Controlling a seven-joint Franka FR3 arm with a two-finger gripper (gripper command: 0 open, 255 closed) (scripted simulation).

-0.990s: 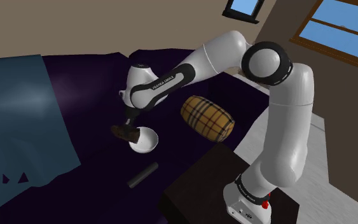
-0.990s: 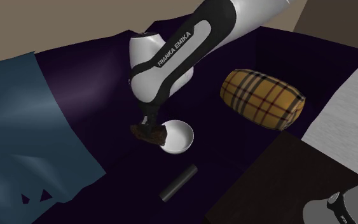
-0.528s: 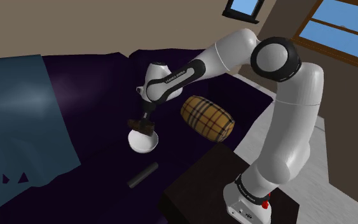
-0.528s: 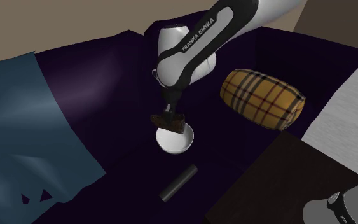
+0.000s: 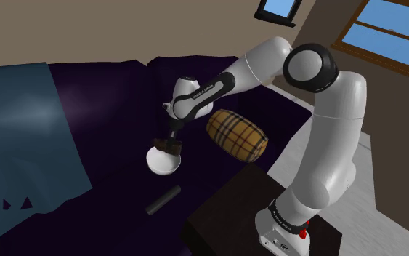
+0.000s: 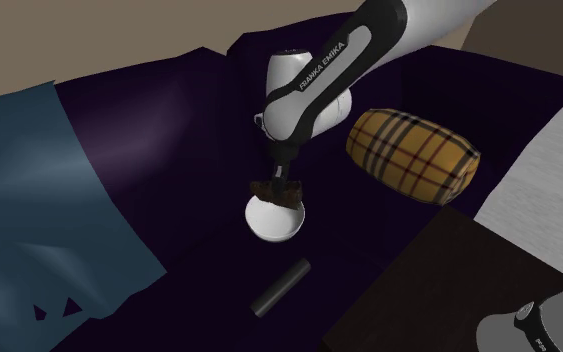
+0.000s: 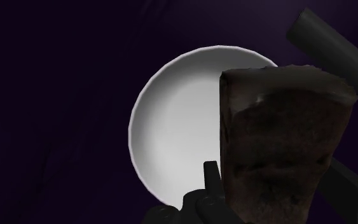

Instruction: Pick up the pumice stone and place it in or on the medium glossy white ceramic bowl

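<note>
The pumice stone (image 5: 168,144) (image 6: 276,190) (image 7: 279,140) is a dark brown rough block, clasped in my black gripper (image 5: 169,141) (image 6: 278,186). It hangs just above the white glossy bowl (image 5: 162,161) (image 6: 274,219) (image 7: 177,127), over the bowl's far side. In the wrist view one black finger (image 7: 212,184) presses the stone's side and the stone covers part of the bowl's rim. The bowl sits on the dark purple cover (image 5: 108,94).
A dark cylinder (image 5: 163,199) (image 6: 279,287) (image 7: 333,44) lies on the cover in front of the bowl. A tan plaid bolster pillow (image 5: 237,133) (image 6: 412,154) lies to the shoulder view's right. A blue blanket (image 5: 17,138) covers the left side. A dark stand top (image 5: 232,211) is at lower right.
My gripper has carried the stone to the right, from beside the bowl's left rim to over the bowl, and has come slightly lower.
</note>
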